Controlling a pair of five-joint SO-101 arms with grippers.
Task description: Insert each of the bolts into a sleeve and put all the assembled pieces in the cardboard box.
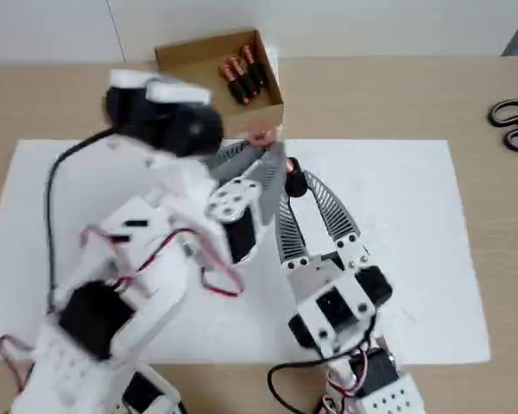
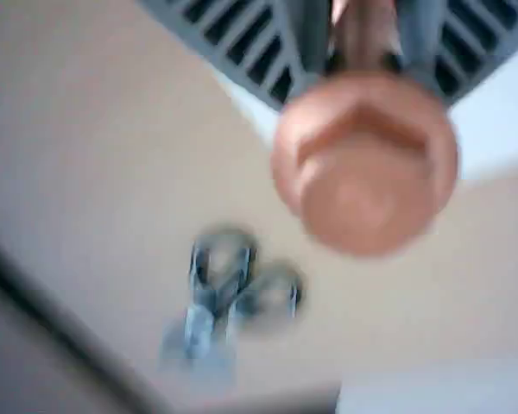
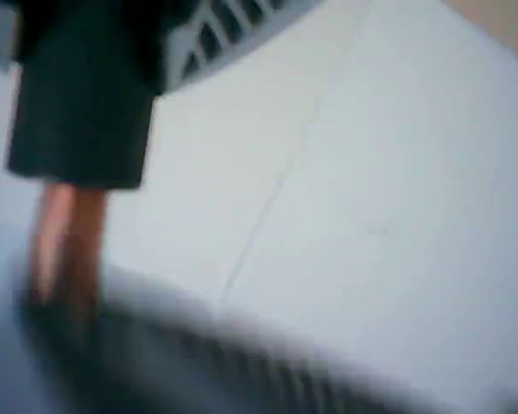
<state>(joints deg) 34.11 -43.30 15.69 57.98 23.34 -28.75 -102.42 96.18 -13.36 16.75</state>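
Observation:
In the high view my left gripper (image 1: 263,153) is shut on an orange bolt (image 1: 261,135) just in front of the cardboard box (image 1: 177,56). My right gripper (image 1: 298,188) is shut on a black sleeve (image 1: 293,183) right beside it, over the white sheet. The left wrist view has the bolt's round head (image 2: 367,164) close up between the grey fingers (image 2: 242,39). In the right wrist view the bolt's orange shaft (image 3: 65,246) runs out of the end of the sleeve (image 3: 82,103). Several assembled orange-and-black pieces (image 1: 242,76) lie in the box.
A white paper sheet (image 1: 397,241) covers the middle of the wooden table (image 1: 371,95). Scissors (image 1: 514,121) lie at the table's far right, and they also appear in the left wrist view as scissors (image 2: 233,285). Both arms crowd the centre.

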